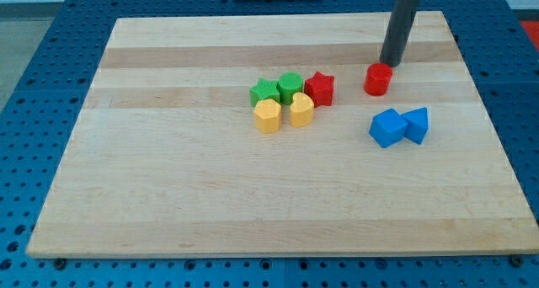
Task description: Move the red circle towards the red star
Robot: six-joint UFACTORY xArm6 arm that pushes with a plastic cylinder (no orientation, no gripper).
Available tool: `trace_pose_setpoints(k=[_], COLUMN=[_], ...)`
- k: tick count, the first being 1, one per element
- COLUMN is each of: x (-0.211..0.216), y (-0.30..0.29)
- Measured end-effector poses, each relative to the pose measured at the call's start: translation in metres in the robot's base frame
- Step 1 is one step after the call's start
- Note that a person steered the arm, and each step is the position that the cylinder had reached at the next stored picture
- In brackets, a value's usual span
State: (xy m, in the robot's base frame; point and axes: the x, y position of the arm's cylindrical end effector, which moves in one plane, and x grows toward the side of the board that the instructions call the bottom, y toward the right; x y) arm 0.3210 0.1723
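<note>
The red circle is a short red cylinder on the wooden board, right of centre near the view's top. The red star lies to its left, a block's width away, at the right end of a cluster. My tip is the lower end of the dark rod and stands just above and slightly right of the red circle, touching or almost touching its top-right edge.
Touching the red star's left are two green blocks, with a yellow heart and a yellow hexagon below them. Two blue blocks lie below the red circle. The board's right edge is near.
</note>
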Motion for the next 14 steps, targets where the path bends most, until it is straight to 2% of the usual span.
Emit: trace_pose_setpoints(k=[14], x=[0.088], y=[-0.008])
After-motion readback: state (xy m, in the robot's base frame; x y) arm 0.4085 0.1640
